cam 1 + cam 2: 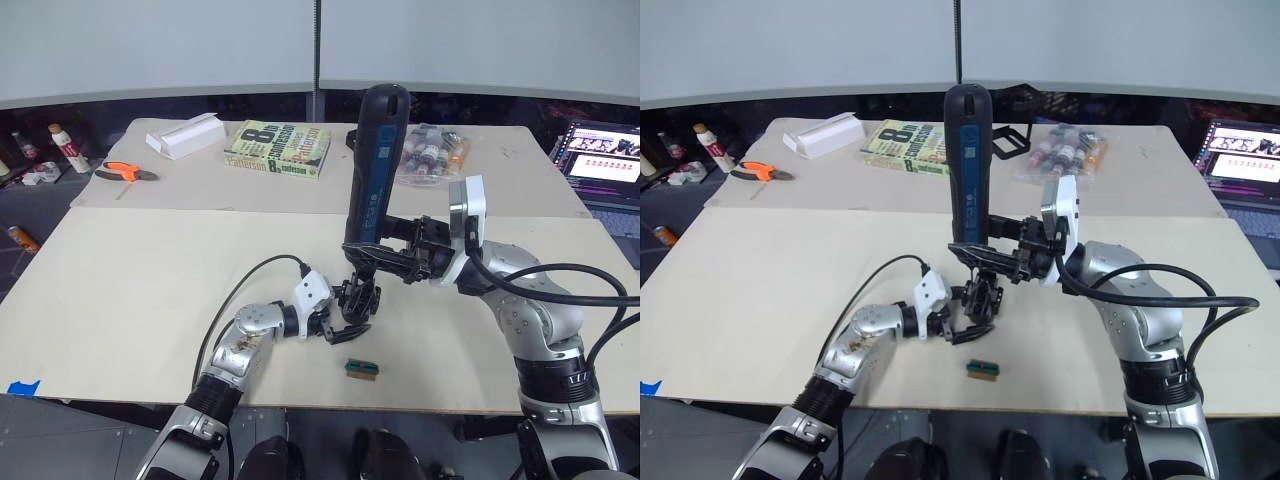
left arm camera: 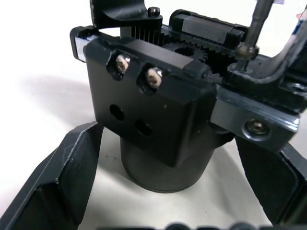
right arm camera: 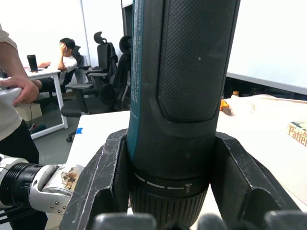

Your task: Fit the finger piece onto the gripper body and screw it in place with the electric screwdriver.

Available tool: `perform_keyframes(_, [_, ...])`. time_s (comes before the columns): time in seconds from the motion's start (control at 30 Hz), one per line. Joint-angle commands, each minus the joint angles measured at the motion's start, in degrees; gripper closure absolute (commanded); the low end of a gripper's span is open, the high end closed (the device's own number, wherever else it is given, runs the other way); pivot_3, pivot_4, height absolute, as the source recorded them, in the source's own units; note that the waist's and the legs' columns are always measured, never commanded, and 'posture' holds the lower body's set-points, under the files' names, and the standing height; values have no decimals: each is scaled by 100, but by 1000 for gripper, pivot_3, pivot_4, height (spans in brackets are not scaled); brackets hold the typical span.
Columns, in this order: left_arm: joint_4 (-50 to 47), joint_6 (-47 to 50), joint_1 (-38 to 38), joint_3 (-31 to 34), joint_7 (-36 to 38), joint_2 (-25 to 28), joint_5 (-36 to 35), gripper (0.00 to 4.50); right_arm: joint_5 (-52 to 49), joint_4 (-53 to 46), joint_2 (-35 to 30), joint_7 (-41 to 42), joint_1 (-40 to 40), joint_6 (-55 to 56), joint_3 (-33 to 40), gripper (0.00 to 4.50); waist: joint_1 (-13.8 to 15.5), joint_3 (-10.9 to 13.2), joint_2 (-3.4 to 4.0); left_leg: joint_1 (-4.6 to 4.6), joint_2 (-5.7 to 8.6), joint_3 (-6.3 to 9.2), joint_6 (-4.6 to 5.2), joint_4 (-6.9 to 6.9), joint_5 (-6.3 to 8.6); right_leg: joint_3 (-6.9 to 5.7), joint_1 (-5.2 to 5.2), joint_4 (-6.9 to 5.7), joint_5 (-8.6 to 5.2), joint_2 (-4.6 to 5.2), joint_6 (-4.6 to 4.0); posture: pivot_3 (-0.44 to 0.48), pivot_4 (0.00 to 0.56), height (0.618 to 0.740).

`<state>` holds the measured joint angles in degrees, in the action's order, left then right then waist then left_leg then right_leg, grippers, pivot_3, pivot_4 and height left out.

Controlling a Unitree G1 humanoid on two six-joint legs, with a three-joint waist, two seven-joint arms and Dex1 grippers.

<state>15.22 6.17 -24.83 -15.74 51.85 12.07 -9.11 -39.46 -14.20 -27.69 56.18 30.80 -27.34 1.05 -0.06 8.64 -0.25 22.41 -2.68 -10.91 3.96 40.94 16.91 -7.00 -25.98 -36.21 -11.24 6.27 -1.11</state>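
Nearest our head camera lies a tiny green-and-brown block (image 1: pixel 361 368), alone on the pale beige surface (image 1: pixel 130 300) close to its front edge. Just beyond it stands the gripper body (image 1: pixel 357 298), upright on its round base. Our left hand (image 1: pixel 338 323) reaches in from the left with its two black fingers (image 2: pixel 62 177) spread to either side of that base; the wrist view shows space between each finger and the base, so the hand is open around it, not clamped. Above, our right hand (image 1: pixel 385 258) is closed on the electric screwdriver (image 1: pixel 372 170), gripping it near the lower collar; the tool stands nearly vertical, tip down over the gripper body, and its thin metal bit (image 2: pixel 253 26) meets a screw on the top of the assembly. We cannot tell the finger piece apart from the rest of the black assembly.

A second beige board (image 1: pixel 500 170) adjoins the far side of the surface. On it we see a white box (image 1: pixel 186 135), orange-handled pliers (image 1: pixel 127 172), a book (image 1: pixel 278 148) lying flat, and a clear bag of small bottles (image 1: pixel 430 152). A laptop (image 1: pixel 605 160) with a lit screen sits at the far right. Behind the boards runs a grey partition wall (image 1: pixel 160 45). In the right wrist view the room holds office chairs (image 3: pixel 108 72), a seated person (image 3: pixel 67 60) at a white desk, and another person's arm (image 3: pixel 17 72) close by.
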Motion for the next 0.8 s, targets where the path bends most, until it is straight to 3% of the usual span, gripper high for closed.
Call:
perform_keyframes(0.03, [41,-138,-89,55,-24,-25,19,0,-92,-311,-44,-11,56,99,141,2569,1,0,0,0,0,0,0,0,0,0,0,0,0,0,0,0,150,740])
perform_keyframes(0.07, [63,-151,-92,57,-22,-29,20,0,-91,-317,-47,-13,48,99,142,2569,1,0,0,0,0,0,0,0,0,0,0,0,0,0,0,0,150,740])
perform_keyframes(0.13, [102,-135,-105,48,12,-50,-2,557,-93,-320,-50,-17,41,98,145,2569,0,0,0,0,0,0,0,0,0,0,0,0,0,0,0,0,150,740])
perform_keyframes(0.27, [156,-161,-105,22,-8,-73,36,2182,-80,-344,-52,-11,-9,112,127,2569,9,0,0,0,1,1,0,0,0,0,0,-1,0,2,0,0,150,740])
perform_keyframes(0.8, [142,-160,-110,-50,116,-63,90,2200,242,-303,-196,-33,-196,101,-102,2569,11,-1,-1,-2,1,2,1,1,0,-2,4,0,0,4,0,0,150,740])
